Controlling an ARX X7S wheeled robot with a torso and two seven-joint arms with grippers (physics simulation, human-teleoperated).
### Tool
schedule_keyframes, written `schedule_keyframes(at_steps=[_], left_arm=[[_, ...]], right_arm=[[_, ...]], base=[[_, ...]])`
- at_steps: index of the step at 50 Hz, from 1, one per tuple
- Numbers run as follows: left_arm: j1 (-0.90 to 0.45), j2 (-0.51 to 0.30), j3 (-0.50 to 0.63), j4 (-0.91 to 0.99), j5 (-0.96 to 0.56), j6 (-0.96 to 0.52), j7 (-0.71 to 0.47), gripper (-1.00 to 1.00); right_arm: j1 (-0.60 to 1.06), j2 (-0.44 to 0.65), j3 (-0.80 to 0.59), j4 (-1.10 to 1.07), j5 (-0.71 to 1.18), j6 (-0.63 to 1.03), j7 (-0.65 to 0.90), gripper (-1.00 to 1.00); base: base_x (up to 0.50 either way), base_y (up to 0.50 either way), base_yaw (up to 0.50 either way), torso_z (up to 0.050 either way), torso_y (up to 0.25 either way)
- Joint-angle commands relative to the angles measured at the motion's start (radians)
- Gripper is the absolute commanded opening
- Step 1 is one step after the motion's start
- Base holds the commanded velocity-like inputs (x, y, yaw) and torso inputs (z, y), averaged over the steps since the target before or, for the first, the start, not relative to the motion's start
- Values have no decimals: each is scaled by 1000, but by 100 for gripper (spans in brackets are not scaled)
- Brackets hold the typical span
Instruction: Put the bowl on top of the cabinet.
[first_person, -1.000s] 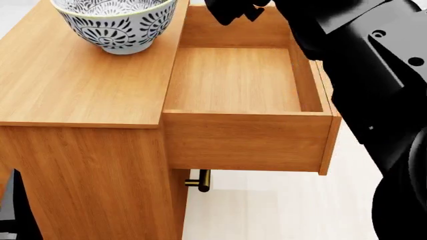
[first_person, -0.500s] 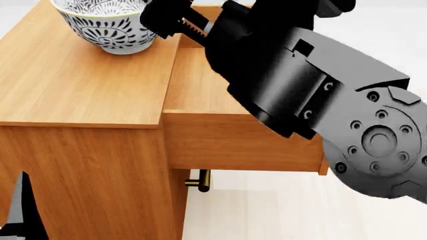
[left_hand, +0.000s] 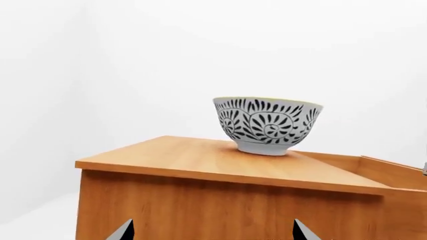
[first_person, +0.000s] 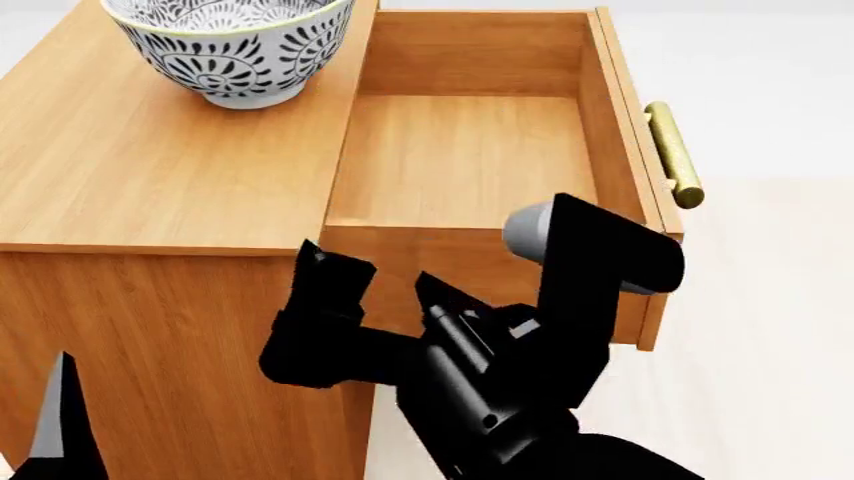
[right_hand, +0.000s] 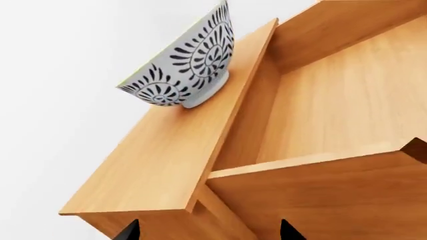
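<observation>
One bowl (first_person: 230, 45) upright on the cabinet (first_person: 147, 160) top near its back edge, open drawer (first_person: 474, 160) beside it, brass handle (first_person: 674, 153) on drawer front, right gripper (first_person: 367, 290) low before cabinet, jaws parted, holding nothing, left gripper (left_hand: 210, 231) fingertips spread apart.

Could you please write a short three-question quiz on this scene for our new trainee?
1. True or false: the bowl stands upright on the cabinet top.
2. The drawer beside the bowl is: A) shut, B) pulled out and empty, C) pulled out holding a plate.
3. Fill in: the right hand holds ____.

Key: 1 true. 2 B. 3 nothing; it is open, low in front of the cabinet, apart from the bowl.
</observation>
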Motion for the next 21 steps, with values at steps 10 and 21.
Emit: schedule_keyframes(at_steps=[10, 21], left_arm=[[-5, 18, 0, -16, 41, 10, 20, 100], [-6, 15, 3, -19, 41, 12, 20, 100]], right_arm=[[-311, -42, -82, 29, -565, -153, 147, 100], [-414, -106, -101, 112, -831, -109, 268, 100]], base=[[0, 0, 0, 0, 0], [0, 0, 0, 0, 0]])
